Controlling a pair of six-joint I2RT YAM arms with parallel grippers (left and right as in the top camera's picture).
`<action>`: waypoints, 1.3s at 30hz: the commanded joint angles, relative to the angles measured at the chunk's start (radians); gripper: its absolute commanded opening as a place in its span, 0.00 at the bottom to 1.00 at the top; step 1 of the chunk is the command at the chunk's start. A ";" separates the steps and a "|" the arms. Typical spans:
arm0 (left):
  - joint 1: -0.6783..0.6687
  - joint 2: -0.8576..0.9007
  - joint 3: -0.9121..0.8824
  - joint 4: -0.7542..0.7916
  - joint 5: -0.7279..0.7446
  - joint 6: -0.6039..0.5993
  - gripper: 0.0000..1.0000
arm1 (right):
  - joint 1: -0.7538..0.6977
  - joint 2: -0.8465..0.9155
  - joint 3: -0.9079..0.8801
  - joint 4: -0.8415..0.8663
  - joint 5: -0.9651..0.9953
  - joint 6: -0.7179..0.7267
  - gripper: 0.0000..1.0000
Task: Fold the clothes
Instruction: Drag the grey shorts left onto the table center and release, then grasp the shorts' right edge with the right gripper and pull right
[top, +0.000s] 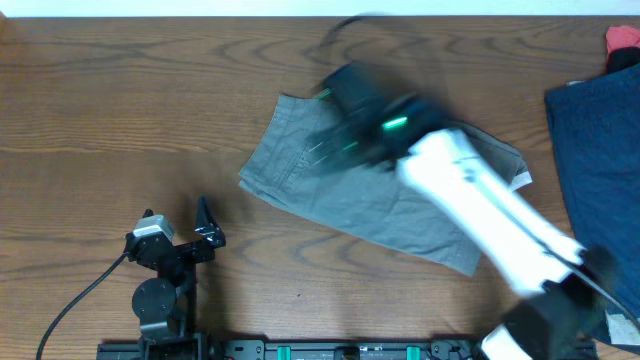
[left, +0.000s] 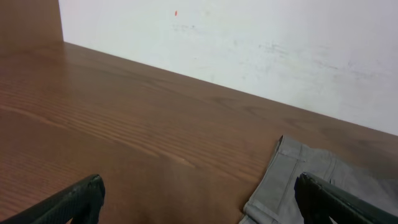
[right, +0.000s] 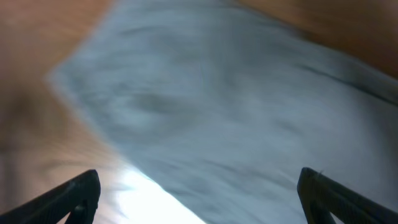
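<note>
- Okay, left gripper (left: 199, 186): jaws spread wide, nothing between them. It is parked in the air by the near table (top: 100, 120) edge, apart from the shorts (top: 370, 190).
- Right gripper (right: 199, 183): jaws also wide, nothing held, grey cloth filling most of the view under it. You can't tell if the tips touch the cloth.
- Shorts lie mid-table, slanted, with the right arm (top: 480, 200) across their right half.
- Risk: both views of the right arm are smeared, so judge it as fast. A hard drop could jam the fingers into the wood, or they could pinch one layer and drag the cloth into a bunch.
- Risk: if you pick an edge by guess under that blur, the fold likely comes out skewed.
- Overhead gives you part of the outline and both arms. The right wrist gives cloth and some table, with no edge you can trust.
- Left wrist shows the shorts' left corner and hem sharply, plus the wall (left: 249, 50), which overhead barely shows.
- Far right, overhead only: blue cloth (top: 595, 140) and a red item (top: 622, 40). Watch that the arm's sweep doesn't catch them.
</note>
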 joint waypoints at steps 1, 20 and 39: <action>0.005 -0.006 -0.017 -0.036 -0.009 0.013 0.98 | -0.186 -0.051 0.014 -0.121 0.094 0.047 0.99; 0.005 -0.006 -0.017 -0.036 -0.009 0.013 0.98 | -0.836 -0.046 -0.521 0.062 -0.109 0.073 0.99; 0.005 -0.006 -0.017 -0.036 -0.009 0.013 0.98 | -0.879 -0.046 -0.864 0.502 -0.185 0.071 0.67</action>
